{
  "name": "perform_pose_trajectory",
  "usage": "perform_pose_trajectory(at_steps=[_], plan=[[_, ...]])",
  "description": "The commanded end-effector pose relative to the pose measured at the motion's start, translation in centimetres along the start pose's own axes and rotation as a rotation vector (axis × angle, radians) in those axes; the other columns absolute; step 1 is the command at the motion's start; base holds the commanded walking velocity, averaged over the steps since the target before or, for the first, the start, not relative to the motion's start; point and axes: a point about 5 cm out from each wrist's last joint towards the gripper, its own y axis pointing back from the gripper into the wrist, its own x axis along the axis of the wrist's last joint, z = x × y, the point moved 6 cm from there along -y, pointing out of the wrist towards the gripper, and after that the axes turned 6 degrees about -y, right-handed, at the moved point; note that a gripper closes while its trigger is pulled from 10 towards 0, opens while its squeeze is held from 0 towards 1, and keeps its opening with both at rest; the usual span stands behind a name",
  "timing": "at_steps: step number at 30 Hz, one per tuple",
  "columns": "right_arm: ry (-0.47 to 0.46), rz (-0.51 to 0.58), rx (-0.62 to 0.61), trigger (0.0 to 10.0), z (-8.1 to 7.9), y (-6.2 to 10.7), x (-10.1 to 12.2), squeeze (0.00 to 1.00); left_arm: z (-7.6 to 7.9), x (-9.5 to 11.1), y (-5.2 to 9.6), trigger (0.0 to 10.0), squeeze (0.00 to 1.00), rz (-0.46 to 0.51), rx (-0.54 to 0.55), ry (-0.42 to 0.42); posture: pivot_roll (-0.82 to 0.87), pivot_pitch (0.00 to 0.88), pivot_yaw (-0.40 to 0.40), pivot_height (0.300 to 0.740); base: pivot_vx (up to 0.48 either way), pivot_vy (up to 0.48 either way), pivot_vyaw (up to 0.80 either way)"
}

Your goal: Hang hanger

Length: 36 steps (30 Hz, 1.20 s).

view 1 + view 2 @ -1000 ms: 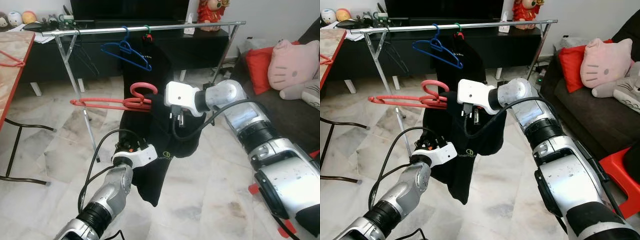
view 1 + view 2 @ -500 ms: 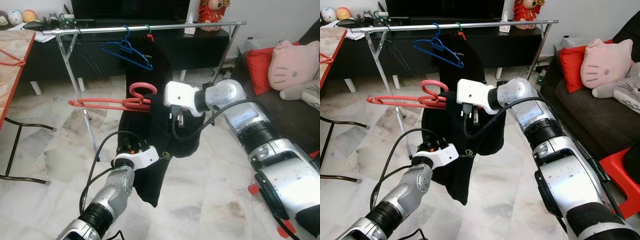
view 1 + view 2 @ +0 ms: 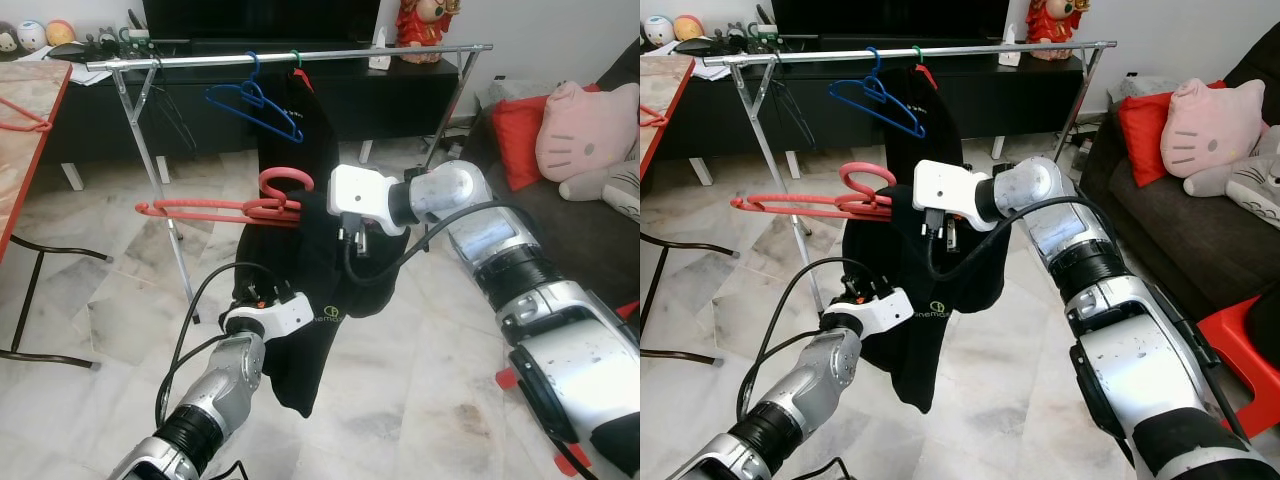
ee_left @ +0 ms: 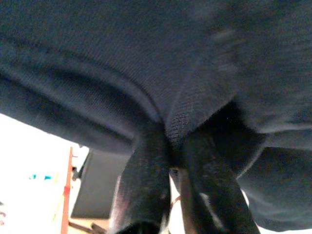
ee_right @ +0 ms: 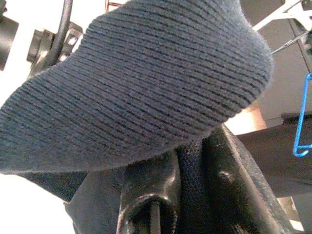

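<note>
Both my jaws stay clamped on the black shirt [image 3: 330,270]; red hanger [image 3: 225,207] has barely shifted, rail [image 3: 300,55] unreached.

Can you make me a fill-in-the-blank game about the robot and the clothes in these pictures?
1. The hanger poking out of the black shirt in the robot's grippers is ____ in colour.
2. The empty hanger on the metal rail is ____.
3. The left gripper is pinching the ____.
4. The pink cat pillow lies on the ____.

Missing words: red; blue; shirt; sofa
</note>
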Motion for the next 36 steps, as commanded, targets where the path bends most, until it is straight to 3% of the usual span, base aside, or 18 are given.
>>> perform_pose_trajectory(at_steps=[1,6,10,15,16,17,19,23,24,30,34,35,36], plan=[[0.021,0.033,-0.022,0.0,0.6,0.8,1.0,0.00,-0.2,-0.5,0.0,0.0,0.00,-0.020,0.005,0.026,0.00,0.000,-0.130,0.716,0.000,0.000,0.00],[-0.012,0.017,-0.022,0.0,0.3,0.7,0.0,0.00,-0.1,-1.9,0.1,0.0,0.00,-0.069,0.007,0.087,0.00,0.000,-0.128,0.716,0.000,0.000,0.00],[-0.053,-0.010,-0.029,0.0,0.0,0.7,-1.5,0.00,0.1,-4.1,0.5,0.0,0.00,-0.173,-0.006,0.290,0.00,0.000,-0.128,0.716,0.000,0.000,0.00],[-0.121,-0.023,-0.037,0.0,-0.4,0.6,-2.9,0.00,0.3,-5.8,1.1,0.0,0.00,-0.265,0.006,0.640,0.00,0.000,-0.125,0.716,0.000,0.000,0.00],[-0.161,-0.044,-0.044,0.0,-0.8,0.7,-4.2,0.00,0.4,-6.5,1.4,0.0,0.00,-0.310,0.018,0.804,0.01,0.000,-0.123,0.716,0.000,0.000,0.00],[-0.161,-0.044,-0.044,0.0,-0.8,0.7,-4.2,0.00,0.4,-6.5,1.4,0.0,0.00,-0.310,0.018,0.804,0.01,0.000,-0.123,0.716,0.000,0.000,0.00],[-0.220,-0.080,-0.058,0.0,-1.4,0.9,-6.2,0.00,0.5,-7.6,1.9,0.0,0.00,-0.352,0.033,0.900,0.01,0.000,-0.123,0.716,0.000,0.000,0.00],[-0.284,-0.097,-0.076,0.0,-2.1,1.1,-7.8,0.00,0.5,-8.8,2.4,0.0,0.00,-0.391,0.051,0.986,0.01,0.000,-0.121,0.716,0.000,0.000,0.00],[-0.345,-0.079,-0.087,0.0,-2.5,1.2,-8.6,0.00,0.4,-9.3,2.7,0.0,0.00,-0.401,0.063,1.020,0.01,0.000,-0.121,0.716,0.000,0.000,0.00],[-0.488,0.003,-0.105,0.0,-3.6,1.5,-9.8,0.00,0.1,-10.2,3.1,0.0,0.00,-0.420,0.084,1.079,0.01,0.000,-0.116,0.716,0.000,0.000,0.00],[-0.606,0.181,-0.148,0.0,-3.3,2.0,-8.9,0.00,-0.1,-10.7,3.4,0.0,0.00,-0.423,0.084,1.083,0.01,0.000,-0.115,0.716,0.000,0.000,0.00],[-0.632,0.237,-0.131,0.0,-3.4,2.2,-8.4,0.00,-0.2,-10.7,3.4,0.0,0.00,-0.423,0.083,1.087,0.01,0.000,-0.115,0.716,0.000,0.000,0.00],[-0.665,0.336,-0.029,0.0,-4.7,2.6,-7.6,0.00,-0.2,-10.8,3.4,0.0,0.00,-0.424,0.087,1.093,0.01,0.000,-0.112,0.716,0.000,0.000,0.00]])
